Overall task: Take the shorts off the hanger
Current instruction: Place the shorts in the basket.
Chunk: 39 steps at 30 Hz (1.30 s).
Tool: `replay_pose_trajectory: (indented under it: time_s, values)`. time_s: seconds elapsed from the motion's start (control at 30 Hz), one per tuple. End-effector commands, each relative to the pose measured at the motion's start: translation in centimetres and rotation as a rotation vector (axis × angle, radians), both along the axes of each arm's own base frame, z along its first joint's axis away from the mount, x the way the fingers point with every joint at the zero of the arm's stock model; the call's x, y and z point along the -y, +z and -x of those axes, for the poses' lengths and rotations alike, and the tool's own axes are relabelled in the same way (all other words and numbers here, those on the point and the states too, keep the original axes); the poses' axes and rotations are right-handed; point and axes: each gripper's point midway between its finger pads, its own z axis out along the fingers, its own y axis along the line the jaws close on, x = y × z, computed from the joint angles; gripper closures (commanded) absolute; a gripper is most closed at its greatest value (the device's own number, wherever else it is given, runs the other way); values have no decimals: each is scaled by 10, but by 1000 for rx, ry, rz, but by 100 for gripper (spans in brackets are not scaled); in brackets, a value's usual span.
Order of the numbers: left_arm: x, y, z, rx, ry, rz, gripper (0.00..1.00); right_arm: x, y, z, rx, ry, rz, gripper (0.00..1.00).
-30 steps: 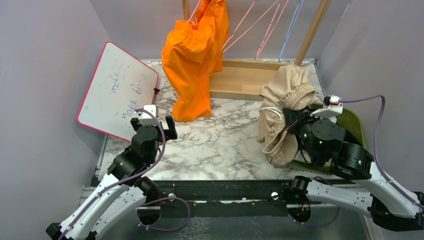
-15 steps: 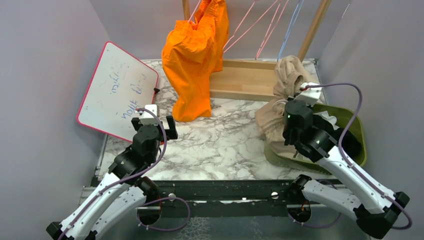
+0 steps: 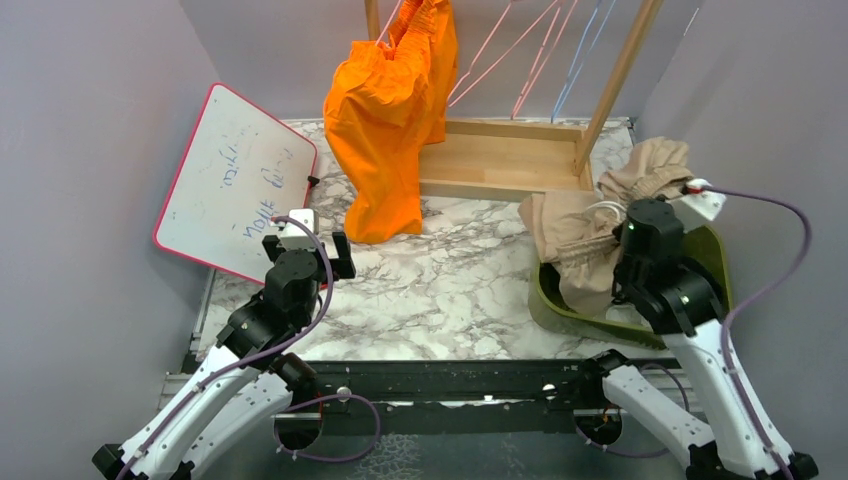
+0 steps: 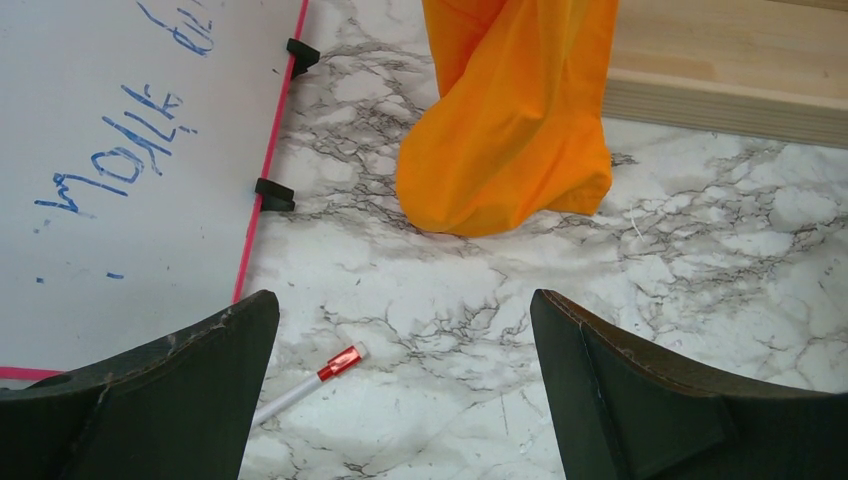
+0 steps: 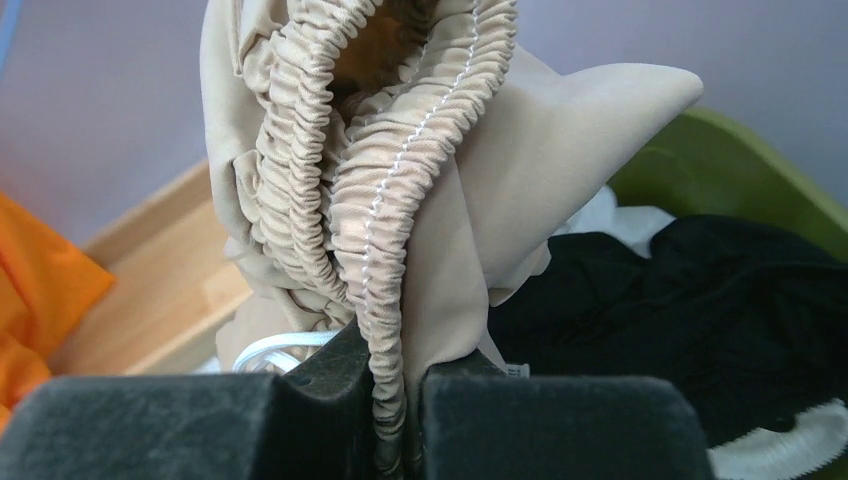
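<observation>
Our right gripper [image 5: 400,405] is clamped on the tan shorts [image 5: 400,200] at the waistband, over the bin [image 5: 745,160] where the black shorts [image 5: 690,300] lie. The orange shorts [image 3: 385,120] hang at the back, so we judge 1 pair is left. Our left gripper [image 4: 400,330] gapes, empty.

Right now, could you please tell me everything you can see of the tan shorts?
The tan shorts are soft, matte beige fabric with a gathered, white-stitched elastic waist. They are held up bunched, waistband pinched in the shut jaws of the right gripper, folds draping over the rim of the green bin, which holds black shorts.
</observation>
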Motion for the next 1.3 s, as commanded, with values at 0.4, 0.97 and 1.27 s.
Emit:
replay_pose_trajectory:
  time_s: [0.4, 0.97, 1.27]
  values:
    - [5, -5, 0, -18, -29, -3, 1, 23, 6, 58, 64, -72, -106, 99]
    - [3, -3, 1, -8, -20, 5, 1, -37, -101, -5, -156, 114, -176, 99]
    - [4, -4, 1, -10, -26, 4, 1, -13, -137, 24, -202, -67, -227, 99]
